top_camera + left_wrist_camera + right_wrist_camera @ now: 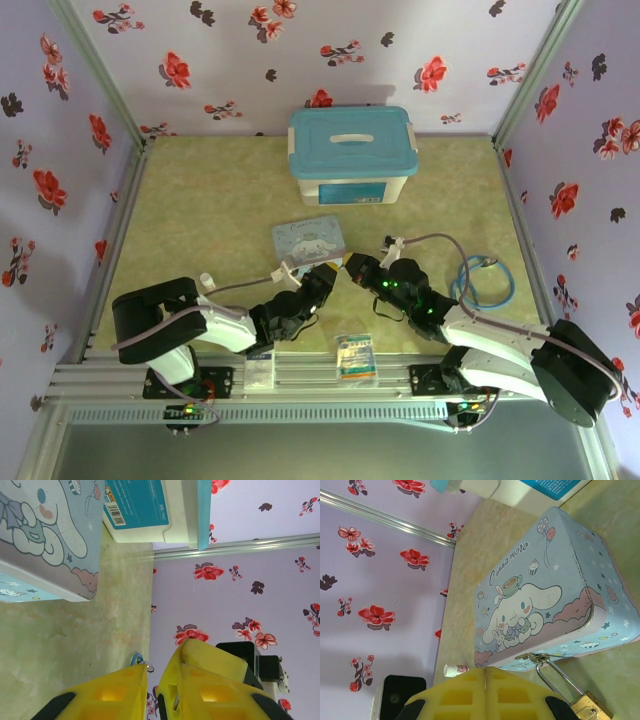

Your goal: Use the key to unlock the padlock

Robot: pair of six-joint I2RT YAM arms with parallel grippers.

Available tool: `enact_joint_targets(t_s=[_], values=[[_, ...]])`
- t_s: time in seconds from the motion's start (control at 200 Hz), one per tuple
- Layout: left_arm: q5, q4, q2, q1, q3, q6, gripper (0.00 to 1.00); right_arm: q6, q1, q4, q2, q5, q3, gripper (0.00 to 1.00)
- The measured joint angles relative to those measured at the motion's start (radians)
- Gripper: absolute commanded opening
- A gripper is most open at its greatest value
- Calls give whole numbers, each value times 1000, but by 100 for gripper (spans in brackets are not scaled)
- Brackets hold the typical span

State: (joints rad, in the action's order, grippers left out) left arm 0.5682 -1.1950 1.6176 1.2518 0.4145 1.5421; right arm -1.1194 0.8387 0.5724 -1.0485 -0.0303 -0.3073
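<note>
The brass padlock (590, 708) hangs by its thin silver shackle (555, 677) from the hasp of the cartoon tin (545, 595), just left of my right gripper (485, 677). That gripper's yellow fingers are pressed shut, with a hairline seam between them. My left gripper (151, 680) has its fingers a narrow gap apart. A thin silvery sliver (175, 701) lies against one finger's inner side; I cannot tell whether it is the key. From above, the left gripper (328, 277) and right gripper (350, 264) meet tip to tip at the front edge of the tin (308, 238).
A white box with a teal lid (351, 155) stands behind the tin. Two flat packets (355, 357) (262, 366) lie near the front rail. A small white cylinder (455, 670) sits left of the tin. At the right lies a blue cable loop (487, 283). Floral walls enclose the table.
</note>
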Motion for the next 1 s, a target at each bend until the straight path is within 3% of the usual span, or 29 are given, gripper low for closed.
enact_joint_targets(t_s=[0.055,0.155,0.4,0.495,0.665,0.85,1.0], values=[[0,-5,5,0,0,0,21,0,1,4,-5,0,0,0],[1,-16,14,0,0,0,5,-1,7,6,-22,0,0,0],[3,-18,15,-9,0,-7,0,-11,10,24,-41,-5,0,0],[-20,-24,14,-21,-4,-11,0,2,0,20,-38,21,0,43],[-128,98,-69,-96,-7,-60,0,93,-140,-104,68,236,-18,84],[-341,311,-231,-200,31,-163,0,190,-269,-181,178,462,-53,88],[-533,488,-307,-244,113,-295,0,159,-283,-43,96,636,-53,80]])
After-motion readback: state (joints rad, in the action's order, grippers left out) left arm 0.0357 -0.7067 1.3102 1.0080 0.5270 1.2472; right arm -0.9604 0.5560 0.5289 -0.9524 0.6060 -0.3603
